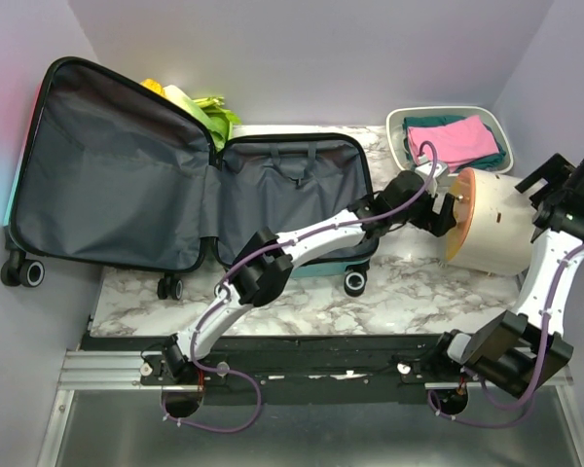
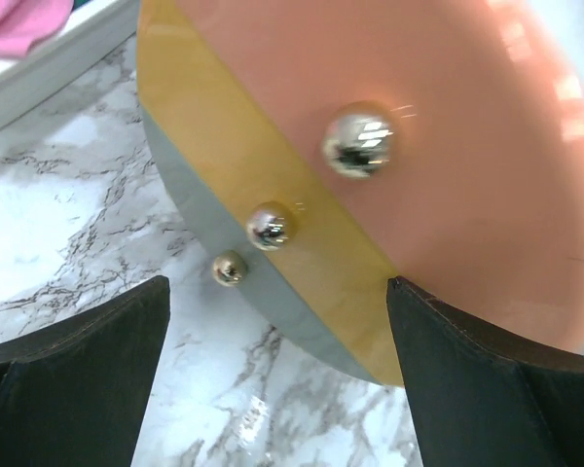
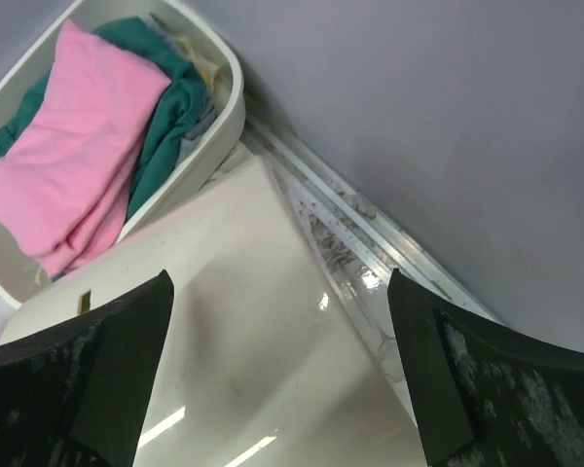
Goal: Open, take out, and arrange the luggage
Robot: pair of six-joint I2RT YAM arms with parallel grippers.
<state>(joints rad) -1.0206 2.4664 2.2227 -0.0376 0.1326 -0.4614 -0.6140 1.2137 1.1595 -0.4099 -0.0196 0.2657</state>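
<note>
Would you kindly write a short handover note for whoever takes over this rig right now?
Left gripper: open, jaws in front of the round case's studded pink end, not closed on it.
Right gripper: open, over that case's cream shell.
Suitcase: on the left, unzipped and spread open, visible lining bare.
Done: opening; the round case sits on the table by the white tray.
Left: arranging.
</note>
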